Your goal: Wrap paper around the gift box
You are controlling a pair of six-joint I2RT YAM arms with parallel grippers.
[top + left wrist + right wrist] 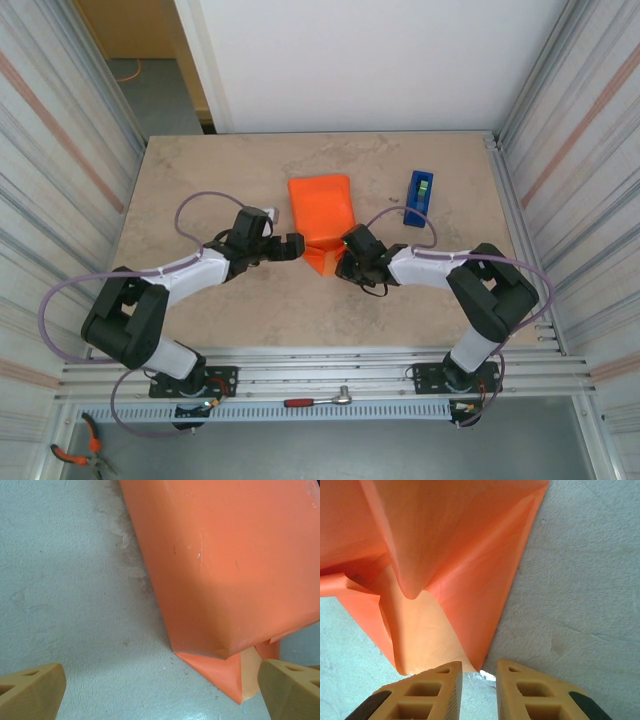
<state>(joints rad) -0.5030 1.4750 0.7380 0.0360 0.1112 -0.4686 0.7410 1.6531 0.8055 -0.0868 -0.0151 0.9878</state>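
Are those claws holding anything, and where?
The left gripper stands wide open and holds nothing. The right gripper has its fingers nearly together at the tip of a loose flap of the paper; whether they pinch it cannot be told.

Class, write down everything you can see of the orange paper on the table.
The paper is a thin, bright orange sheet, folded into a boxy bundle lying on the beige table. Its near end is creased into triangular flaps, partly open, with a paler inner side showing. One flap tip ends at the narrowly parted right gripper.
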